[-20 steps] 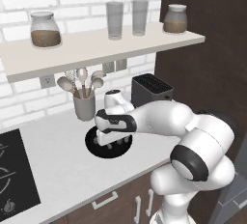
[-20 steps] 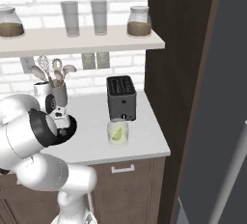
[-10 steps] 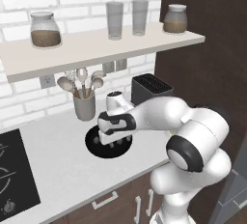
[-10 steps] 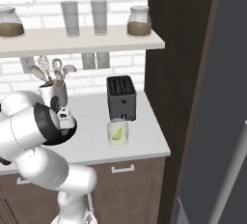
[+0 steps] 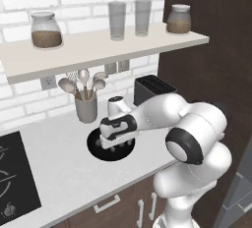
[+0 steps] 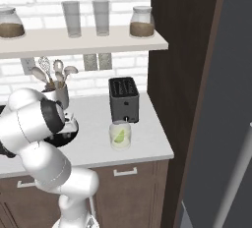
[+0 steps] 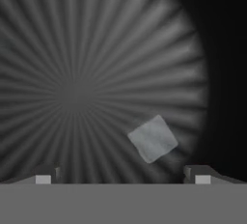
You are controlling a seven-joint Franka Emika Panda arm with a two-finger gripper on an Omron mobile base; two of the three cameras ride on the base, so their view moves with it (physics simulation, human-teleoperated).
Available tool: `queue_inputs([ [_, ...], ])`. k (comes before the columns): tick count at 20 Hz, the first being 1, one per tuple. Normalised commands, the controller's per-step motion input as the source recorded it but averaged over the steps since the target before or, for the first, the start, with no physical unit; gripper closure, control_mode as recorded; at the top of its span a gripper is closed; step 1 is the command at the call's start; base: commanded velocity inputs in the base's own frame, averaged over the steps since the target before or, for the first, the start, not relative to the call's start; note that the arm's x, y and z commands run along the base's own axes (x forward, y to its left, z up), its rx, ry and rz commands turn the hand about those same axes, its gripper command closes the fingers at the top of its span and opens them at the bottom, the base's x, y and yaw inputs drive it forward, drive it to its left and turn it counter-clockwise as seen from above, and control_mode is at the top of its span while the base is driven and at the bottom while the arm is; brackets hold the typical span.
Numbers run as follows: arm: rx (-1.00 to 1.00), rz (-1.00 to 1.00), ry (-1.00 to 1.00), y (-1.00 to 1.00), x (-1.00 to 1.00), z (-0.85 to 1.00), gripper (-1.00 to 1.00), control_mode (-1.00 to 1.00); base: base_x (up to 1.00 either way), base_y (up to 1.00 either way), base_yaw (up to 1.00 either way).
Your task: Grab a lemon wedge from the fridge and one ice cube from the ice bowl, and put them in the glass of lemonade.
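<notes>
The black ice bowl (image 5: 98, 149) sits on the white counter in front of the utensil cup. My gripper (image 5: 116, 146) hangs open just over its middle, fingers pointing down into it. In the hand view the bowl's ribbed inside (image 7: 72, 92) lies close below, and one pale ice cube (image 7: 153, 138) rests in it, just ahead of the open gripper (image 7: 123, 177) and nearer the right fingertip (image 7: 202, 177). Nothing is between the fingers. The glass of lemonade (image 6: 120, 135) stands in front of the toaster, with a yellow-green lemon wedge (image 6: 118, 136) inside it. The grey fridge (image 6: 221, 104) rises at the far right.
A grey utensil cup (image 5: 86, 109) stands right behind the bowl, and a black toaster (image 5: 152, 89) to its right. A shelf (image 5: 98, 50) above holds two jars and two tall glasses. A black cooktop (image 5: 12, 183) lies at the left. Dark brown cabinet panel (image 6: 177, 74) borders the counter's right end.
The hand has sunk a little lower over the bowl and the arm's elbow has swung away from the camera. The jaws stay open.
</notes>
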Motion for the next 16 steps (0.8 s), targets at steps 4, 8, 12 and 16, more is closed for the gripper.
queue_inputs([
  [4,0.0,0.0,0.0,0.12,0.0,-0.28,-1.0,-1.0,0.0,0.0,0.0],
  [8,0.0,0.0,0.0,0.13,0.07,-0.04,-1.0,-1.0,0.0,0.0,0.0],
  [12,0.0,0.0,0.0,0.0,0.39,0.0,-1.0,-1.0,0.0,0.0,0.0],
  [16,0.0,0.0,0.0,0.0,0.34,-0.04,-1.0,-1.0,0.0,0.0,0.0],
])
